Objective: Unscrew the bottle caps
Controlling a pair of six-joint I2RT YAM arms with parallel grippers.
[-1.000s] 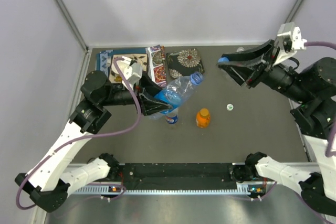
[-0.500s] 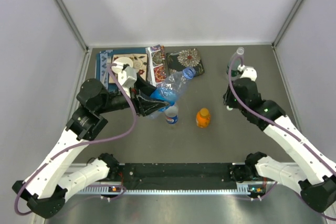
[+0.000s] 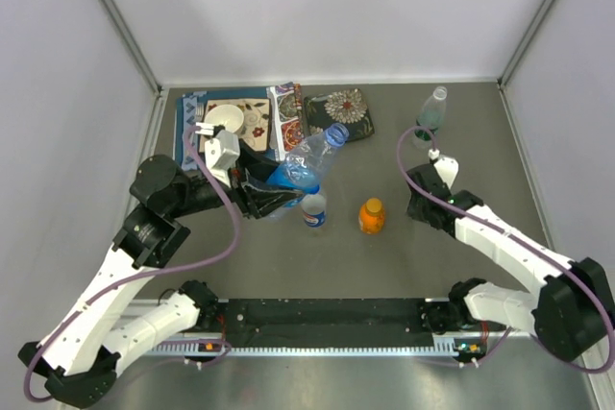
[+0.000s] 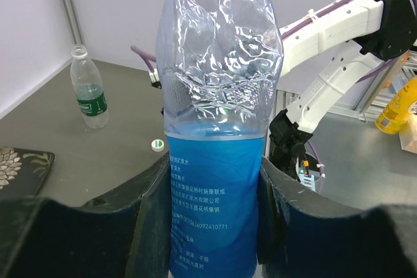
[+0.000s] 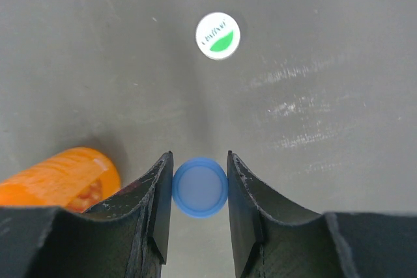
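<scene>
My left gripper (image 3: pixel 279 189) is shut on the blue-tinted bottle (image 3: pixel 306 162), holding it tilted above the table; its crumpled clear top fills the left wrist view (image 4: pixel 218 63). My right gripper (image 3: pixel 416 206) is low over the table, shut on a blue cap (image 5: pixel 200 187). The green-label bottle (image 3: pixel 432 110) stands capless at the back right and also shows in the left wrist view (image 4: pixel 89 89). A white cap with a green leaf (image 5: pixel 217 36) lies just ahead of the right fingers. The blue-red-label bottle (image 3: pixel 314 208) and the orange bottle (image 3: pixel 372 215) stand mid-table.
Patterned mats (image 3: pixel 341 108) and a white round dish (image 3: pixel 227 118) lie at the back left. Grey walls enclose the table on three sides. A black rail (image 3: pixel 327 319) runs along the near edge between the arm bases.
My right arm has come down from high at the back right to the table beside the orange bottle, carrying the blue cap. My left gripper with the bottle has shifted slightly left.
</scene>
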